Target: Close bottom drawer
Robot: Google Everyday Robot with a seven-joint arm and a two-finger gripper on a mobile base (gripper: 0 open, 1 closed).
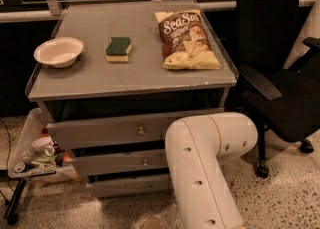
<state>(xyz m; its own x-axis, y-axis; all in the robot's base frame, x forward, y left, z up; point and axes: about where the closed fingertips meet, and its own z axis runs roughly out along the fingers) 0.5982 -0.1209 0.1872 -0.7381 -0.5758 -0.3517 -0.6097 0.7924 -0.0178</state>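
Observation:
The grey cabinet (135,80) has three drawers. The bottom drawer (125,186) is the lowest one, with a flat grey front and a small round knob (147,186); its front sits slightly out, about level with the other two. The middle drawer (117,163) and the top drawer (110,132) are above it. My white arm (205,165) fills the lower right of the camera view and covers the right ends of the drawers. The gripper is out of view.
On the cabinet top lie a white bowl (58,51), a green and yellow sponge (119,49) and a chip bag (186,39). A black office chair (280,68) stands at the right. A tray with clutter (35,155) hangs at the cabinet's left side.

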